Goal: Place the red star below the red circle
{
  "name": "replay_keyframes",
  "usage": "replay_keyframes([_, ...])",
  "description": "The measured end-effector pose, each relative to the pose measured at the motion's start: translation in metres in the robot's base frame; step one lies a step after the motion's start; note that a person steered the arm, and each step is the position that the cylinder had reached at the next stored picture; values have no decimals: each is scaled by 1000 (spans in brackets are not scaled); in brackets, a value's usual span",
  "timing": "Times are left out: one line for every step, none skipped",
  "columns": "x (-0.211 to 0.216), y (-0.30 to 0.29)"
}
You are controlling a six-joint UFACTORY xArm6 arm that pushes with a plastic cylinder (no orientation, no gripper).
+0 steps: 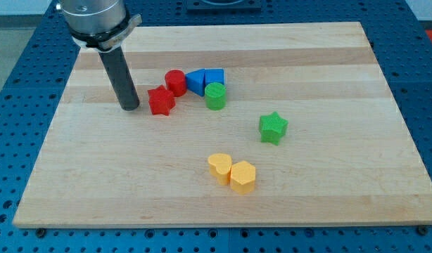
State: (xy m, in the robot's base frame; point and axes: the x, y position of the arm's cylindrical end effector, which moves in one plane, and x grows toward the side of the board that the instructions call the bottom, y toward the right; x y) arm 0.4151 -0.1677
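Beside red star (160, 101), left, my tip (130, 107), red circle (176, 82) above

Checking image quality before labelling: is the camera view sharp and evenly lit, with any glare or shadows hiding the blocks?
Camera view: sharp and evenly lit; board shows no glare. Soft, short shadows only beside my tip and under the red star and red circle; none hide blocks. The arm's top is cropped.

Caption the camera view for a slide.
My tip sits left of the red star, below-left of the red circle.
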Motion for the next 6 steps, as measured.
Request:
replay_keyframes([0,7])
replay_keyframes([0,16])
replay_keyframes([0,25])
replay_keyframes([0,33])
replay_keyframes([1,35])
replay_keyframes([1,35])
